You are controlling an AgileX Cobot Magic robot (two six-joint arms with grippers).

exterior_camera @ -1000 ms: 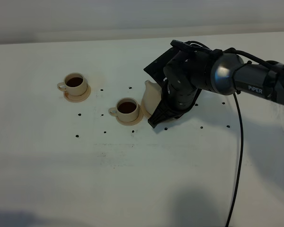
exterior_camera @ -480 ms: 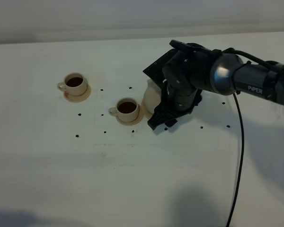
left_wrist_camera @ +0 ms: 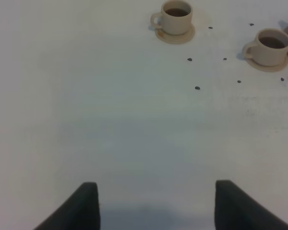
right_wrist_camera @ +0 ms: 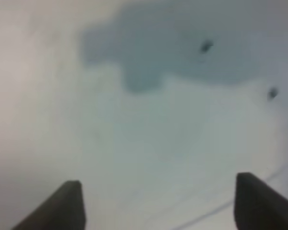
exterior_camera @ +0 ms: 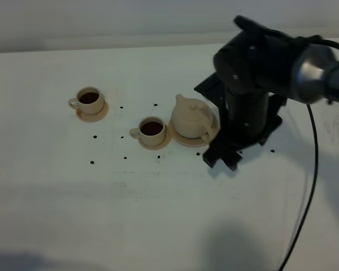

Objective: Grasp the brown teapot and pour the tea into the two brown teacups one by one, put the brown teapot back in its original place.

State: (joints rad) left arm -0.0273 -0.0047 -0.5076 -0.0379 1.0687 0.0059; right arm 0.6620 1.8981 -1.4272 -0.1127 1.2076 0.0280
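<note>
Teapot [exterior_camera: 192, 117] upright on its wide saucer [exterior_camera: 182, 138], spout toward the nearer teacup [exterior_camera: 151, 129]. Far teacup [exterior_camera: 89, 99] well apart to the left; both cups hold dark tea. Right gripper [exterior_camera: 220, 158] spread, empty, just beside the teapot, not touching. Left gripper [left_wrist_camera: 156, 203] spread, empty, over bare table [exterior_camera: 158, 214].

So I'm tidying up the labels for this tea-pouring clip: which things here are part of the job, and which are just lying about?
Part of the job:
- teapot, sitting on its large saucer
- far cup and near cup, both holding dark tea, each on a small saucer
- right gripper, open and clear of the teapot

Just lying about:
- small dark specks scattered on the white table
- black cable
</note>
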